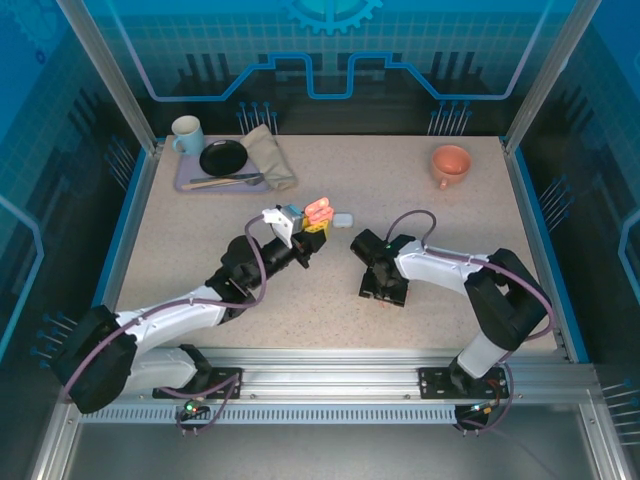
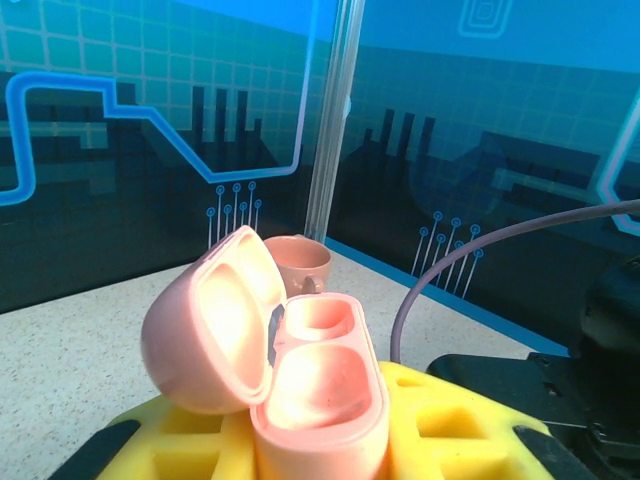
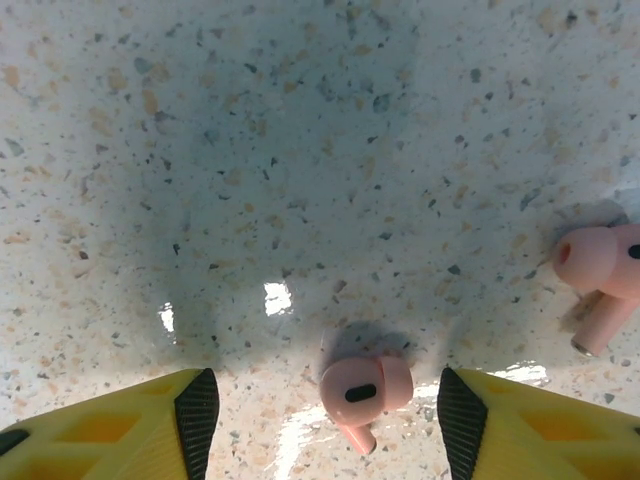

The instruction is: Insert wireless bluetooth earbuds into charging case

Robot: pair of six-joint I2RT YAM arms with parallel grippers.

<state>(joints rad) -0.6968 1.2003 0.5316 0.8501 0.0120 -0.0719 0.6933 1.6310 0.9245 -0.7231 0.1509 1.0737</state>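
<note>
Two salmon-pink earbuds lie on the speckled table near its middle, a little toward the near edge. One sits between the spread fingers of my right pincer, touched by neither; the second earbud lies just beside it, beyond one finger. My right pincer is released and grasps nothing. My left pincer is clenched on the salmon-pink charging case, held above the middle of the table with its lid swung open and its two wells showing. A salmon cup stands near the far right corner.
</note>
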